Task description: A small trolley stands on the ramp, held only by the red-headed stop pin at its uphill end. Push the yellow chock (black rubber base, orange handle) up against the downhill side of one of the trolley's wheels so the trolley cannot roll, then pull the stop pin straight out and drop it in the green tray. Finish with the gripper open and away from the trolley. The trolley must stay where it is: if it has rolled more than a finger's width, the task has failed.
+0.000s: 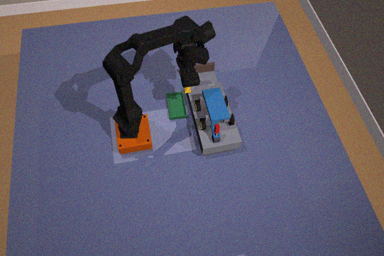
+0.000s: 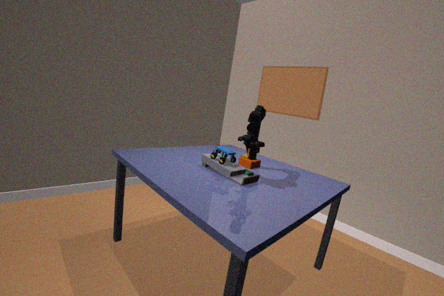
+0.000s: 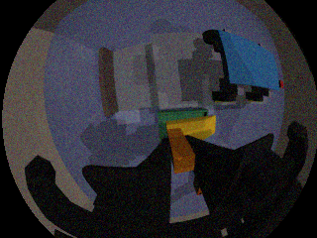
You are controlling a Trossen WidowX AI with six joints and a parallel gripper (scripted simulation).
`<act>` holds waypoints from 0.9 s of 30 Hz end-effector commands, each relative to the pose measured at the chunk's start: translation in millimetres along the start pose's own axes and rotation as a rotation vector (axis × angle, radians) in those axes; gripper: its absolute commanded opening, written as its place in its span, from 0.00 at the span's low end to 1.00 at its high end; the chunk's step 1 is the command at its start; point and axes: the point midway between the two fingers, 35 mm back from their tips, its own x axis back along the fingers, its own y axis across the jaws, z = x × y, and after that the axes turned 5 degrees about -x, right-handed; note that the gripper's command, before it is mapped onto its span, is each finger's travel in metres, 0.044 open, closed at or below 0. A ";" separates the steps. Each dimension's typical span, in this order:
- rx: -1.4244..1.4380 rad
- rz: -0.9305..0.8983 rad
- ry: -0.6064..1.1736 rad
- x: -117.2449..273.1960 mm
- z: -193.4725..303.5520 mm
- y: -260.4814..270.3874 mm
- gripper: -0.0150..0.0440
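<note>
Blue and broad, the table (image 1: 263, 184) (image 2: 200, 185) carries the grey ramp (image 1: 221, 146) (image 2: 218, 168) (image 3: 133, 74). Chocking remains undone: the black tool (image 1: 189, 85) (image 2: 252, 158) (image 3: 176, 141) pinches the yellow chock's orange handle (image 3: 181, 151) beside the ramp's downhill part. The red-headed stop pin (image 1: 216, 129) (image 3: 281, 84) stands uphill on the ramp, unpulled; the green tray (image 1: 177, 106) (image 2: 248, 172) (image 3: 183, 116) waits alongside.

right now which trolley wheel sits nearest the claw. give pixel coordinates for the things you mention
The black, yellow-marked wheel (image 1: 197, 104) on the tray side at the trolley's downhill end; the other three stand farther from the claw (image 1: 188, 87) (image 3: 182, 149).
</note>
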 end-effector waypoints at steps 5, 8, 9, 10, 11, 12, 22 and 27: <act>-0.006 0.103 -0.015 1.1 -1.5 8.8 0.25; -0.006 0.103 -0.015 0.9 -2.2 9.0 0.25; -0.006 0.103 -0.015 0.3 -4.3 9.4 0.25; -0.006 0.103 -0.015 -0.5 -7.2 10.0 0.25; -0.006 0.103 -0.016 -1.7 -11.2 10.8 0.25; -0.006 0.103 -0.016 -2.5 -14.7 11.5 0.25; -0.006 0.103 -0.017 -5.6 -31.0 13.9 0.25; -0.006 0.103 -0.017 -19.9 -30.5 13.1 0.25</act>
